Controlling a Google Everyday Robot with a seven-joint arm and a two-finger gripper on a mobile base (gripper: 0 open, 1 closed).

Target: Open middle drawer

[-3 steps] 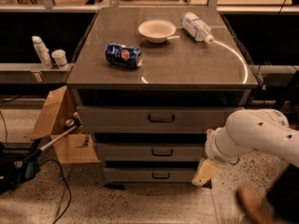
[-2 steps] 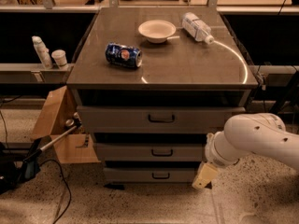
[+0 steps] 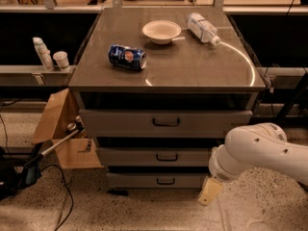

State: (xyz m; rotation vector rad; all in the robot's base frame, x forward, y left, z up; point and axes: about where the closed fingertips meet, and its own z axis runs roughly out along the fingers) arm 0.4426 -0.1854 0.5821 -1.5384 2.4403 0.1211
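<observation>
The grey cabinet has three flat-fronted drawers, all closed. The middle drawer (image 3: 144, 157) sits between the wide top drawer (image 3: 125, 122) and the narrow bottom drawer (image 3: 139, 180). Its small dark bar handle (image 3: 167, 157) is at centre. My white arm (image 3: 260, 150) reaches in from the lower right. My gripper (image 3: 210, 191), with a cream tip, hangs near the floor. It is just right of the bottom drawer's right end, below and right of the middle drawer's handle, and not touching it.
The cabinet top (image 3: 192, 66) carries a blue can (image 3: 127, 57) on its side, a white bowl (image 3: 161, 31) and a lying plastic bottle (image 3: 202, 27). A cardboard box (image 3: 60, 129) and a metal rod (image 3: 53, 146) stand left of the drawers. A bottle and a cup (image 3: 43, 53) sit on the left ledge.
My arm and gripper have sunk a little toward the floor. A dark blurred shape at the lower right has left view. The drawers have not moved.
</observation>
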